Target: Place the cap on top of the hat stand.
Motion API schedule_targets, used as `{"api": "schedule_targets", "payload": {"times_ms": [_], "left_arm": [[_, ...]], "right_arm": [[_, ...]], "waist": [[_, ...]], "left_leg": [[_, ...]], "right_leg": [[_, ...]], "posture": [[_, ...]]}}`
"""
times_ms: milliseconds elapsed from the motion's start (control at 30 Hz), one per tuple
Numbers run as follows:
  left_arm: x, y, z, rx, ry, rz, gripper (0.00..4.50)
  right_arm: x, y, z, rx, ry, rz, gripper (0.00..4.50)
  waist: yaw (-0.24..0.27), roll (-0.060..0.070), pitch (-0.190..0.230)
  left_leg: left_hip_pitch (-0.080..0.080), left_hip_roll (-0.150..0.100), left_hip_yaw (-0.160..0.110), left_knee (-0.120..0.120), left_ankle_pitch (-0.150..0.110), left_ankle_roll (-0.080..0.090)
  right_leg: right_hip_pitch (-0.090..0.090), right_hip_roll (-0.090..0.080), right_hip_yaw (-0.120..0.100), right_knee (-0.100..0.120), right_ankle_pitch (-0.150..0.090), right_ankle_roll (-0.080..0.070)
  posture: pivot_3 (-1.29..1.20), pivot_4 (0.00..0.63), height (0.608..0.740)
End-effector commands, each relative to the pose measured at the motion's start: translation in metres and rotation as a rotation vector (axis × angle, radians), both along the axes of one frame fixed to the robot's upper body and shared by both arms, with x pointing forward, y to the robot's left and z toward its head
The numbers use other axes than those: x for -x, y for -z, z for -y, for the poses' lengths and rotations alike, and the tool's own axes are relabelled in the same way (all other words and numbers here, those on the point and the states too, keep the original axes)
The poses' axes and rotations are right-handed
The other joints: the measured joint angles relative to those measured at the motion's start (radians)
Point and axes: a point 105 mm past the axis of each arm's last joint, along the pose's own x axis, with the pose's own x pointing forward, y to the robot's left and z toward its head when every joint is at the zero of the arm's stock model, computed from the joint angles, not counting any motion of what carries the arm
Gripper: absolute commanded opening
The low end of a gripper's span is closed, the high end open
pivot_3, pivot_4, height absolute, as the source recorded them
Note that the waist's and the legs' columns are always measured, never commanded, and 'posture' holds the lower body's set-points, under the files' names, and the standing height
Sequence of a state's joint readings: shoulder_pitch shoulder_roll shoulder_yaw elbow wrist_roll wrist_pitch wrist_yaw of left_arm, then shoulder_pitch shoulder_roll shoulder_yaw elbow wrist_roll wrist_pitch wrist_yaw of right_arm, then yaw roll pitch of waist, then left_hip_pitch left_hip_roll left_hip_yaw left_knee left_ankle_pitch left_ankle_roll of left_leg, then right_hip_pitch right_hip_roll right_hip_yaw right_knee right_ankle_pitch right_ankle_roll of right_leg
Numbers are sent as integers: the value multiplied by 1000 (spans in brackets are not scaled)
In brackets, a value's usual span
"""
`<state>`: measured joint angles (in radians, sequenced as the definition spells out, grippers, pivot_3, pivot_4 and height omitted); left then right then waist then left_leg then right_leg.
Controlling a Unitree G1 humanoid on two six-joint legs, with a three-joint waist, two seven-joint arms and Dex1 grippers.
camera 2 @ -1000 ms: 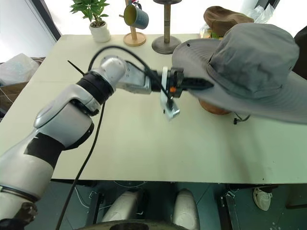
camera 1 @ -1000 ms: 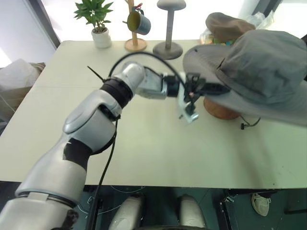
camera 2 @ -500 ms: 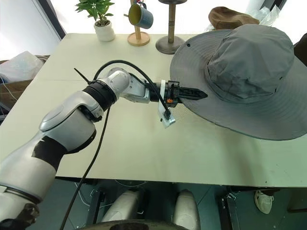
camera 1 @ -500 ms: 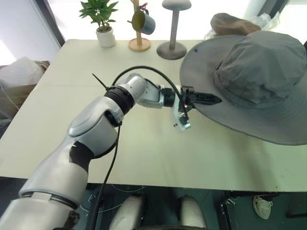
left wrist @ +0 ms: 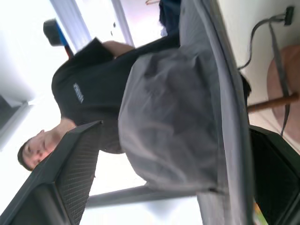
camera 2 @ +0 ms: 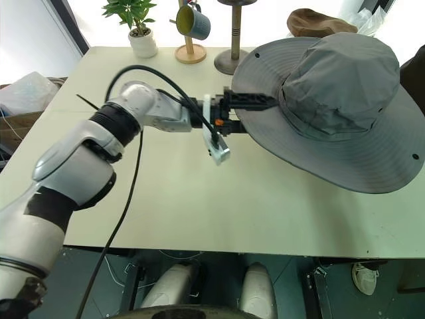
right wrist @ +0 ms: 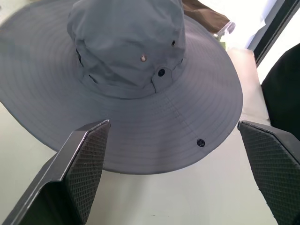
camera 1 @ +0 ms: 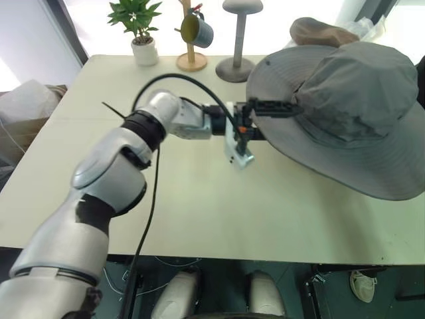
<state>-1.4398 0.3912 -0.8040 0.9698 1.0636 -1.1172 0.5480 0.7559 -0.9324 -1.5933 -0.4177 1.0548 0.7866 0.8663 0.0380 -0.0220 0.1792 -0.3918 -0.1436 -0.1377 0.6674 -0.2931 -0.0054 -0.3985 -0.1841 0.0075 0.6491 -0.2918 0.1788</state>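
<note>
The cap, a large grey wide-brimmed sun hat, sits over the hat stand at the table's right side, crown up and brim drooping. From the head views the stand is hidden under it. The left wrist view shows the stand's wooden rod and round base beneath the brim. My left gripper is open at the brim's near-left edge, one finger above the brim and one below, without pinching it. My right gripper is open, facing the cap from its right side with nothing between its fingers.
Along the table's far edge stand a potted plant, a wooden mug tree with a blue mug, a grey mushroom-topped stand and a small brown flat cap. A person in a black shirt stands beyond the cap.
My left gripper opened and let go of the brim, then drew back a little to the left. The cap, tilted before with the stand's base showing, now sits level and hides it.
</note>
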Motion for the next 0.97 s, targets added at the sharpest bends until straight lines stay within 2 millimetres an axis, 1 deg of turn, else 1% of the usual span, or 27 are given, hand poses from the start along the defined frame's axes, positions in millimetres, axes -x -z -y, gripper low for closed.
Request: {"api": "schedule_targets", "payload": {"times_ms": [33,67,133,167,200,233,333,367,400,433,467,500,533,567,633,700,800,967], "left_arm": [[-1,-25,-24,102,-18,-72,4456],[-3,-26,-34,109,-31,-133,4456],[-3,-21,-51,92,-34,-246,4456],[-6,-16,-60,83,-66,-300,4456],[-14,-13,-70,92,-137,-375,4456],[-23,-9,-80,88,-212,-480,4456],[-33,3,-115,43,-343,-825,4456],[-35,4,-129,39,-372,-971,4456],[-34,2,-140,46,-375,-1102,4456],[-36,-6,-153,92,-367,-1305,4456],[-33,-18,-162,128,-324,-1467,4456],[-29,-34,-171,169,-264,-1593,4456],[-24,-49,-179,191,-206,-1684,4456],[-17,-64,-186,198,-147,-1728,4456],[-2,-86,-196,176,-62,-1781,4456],[10,-96,-200,122,-29,-1793,4456],[19,-99,-203,48,-37,-1802,4456],[16,-95,-198,-15,-116,-1784,4456]], "right_arm": [[-3,-5,6,34,-6,9,4500],[-5,-4,9,34,-7,0,4500],[-7,-2,14,36,-8,-14,4500],[-7,-1,17,38,-7,-21,4500],[-8,0,20,37,-6,-29,4500],[-8,1,23,36,-6,-36,4500],[-10,2,28,36,-12,-48,4500],[-11,1,30,36,-13,-50,4500],[-12,0,32,38,-17,-52,4500],[-13,-1,32,40,-24,-52,4500],[-15,-3,33,43,-31,-52,4500],[-17,-5,33,46,-37,-51,4500],[-18,-6,34,47,-41,-50,4500],[-20,-7,35,48,-45,-50,4500],[-23,-8,37,50,-55,-53,4500],[-27,-9,38,54,-62,-57,4500],[-31,-9,38,57,-71,-55,4500],[-35,-11,32,57,-96,-42,4500]], "waist": [[-1,1,-1],[0,1,-1],[0,4,-3],[-1,5,-3],[-2,6,-4],[-4,8,-5],[-26,9,-5],[-30,9,-5],[-35,9,-5],[-41,9,-5],[-48,9,-5],[-54,9,-6],[-57,9,-6],[-59,9,-6],[-62,9,-6],[-63,10,-6],[-56,11,-7],[-48,10,-6]], "left_leg": [[0,0,0,0,0,0],[0,0,1,0,0,0],[0,0,1,0,0,-1],[0,0,1,1,0,-1],[0,0,1,1,0,-1],[0,0,1,1,0,0],[0,0,1,1,0,0],[0,0,0,1,0,1],[0,0,0,2,0,1],[0,0,0,2,-1,2],[0,0,-1,3,-1,2],[0,0,-1,3,-2,3],[0,0,-2,4,-3,5],[0,0,-2,5,-3,5],[0,1,-3,7,-3,6],[0,1,-2,9,-2,3],[0,1,-2,10,-2,3],[1,1,-3,12,-2,3]], "right_leg": [[0,0,0,0,0,0],[0,0,1,0,0,0],[0,0,1,0,0,0],[0,0,1,0,0,0],[0,0,1,0,0,0],[0,0,1,0,0,0],[-1,0,1,1,0,0],[0,1,1,1,0,0],[0,1,1,2,0,0],[0,1,2,2,0,0],[0,1,1,2,0,0],[0,2,1,3,0,0],[1,2,1,3,0,0],[1,3,1,3,0,0],[2,4,1,3,0,0],[3,5,1,2,0,0],[4,4,1,2,0,0],[6,4,0,2,0,0]], "posture": [[0,150,740],[0,150,740],[0,150,740],[0,150,740],[0,150,740],[0,150,740],[0,150,740],[0,150,740],[0,150,740],[0,150,740],[0,150,740],[0,150,740],[0,150,740],[0,150,740],[0,150,740],[0,150,740],[0,150,740],[0,150,740]]}}
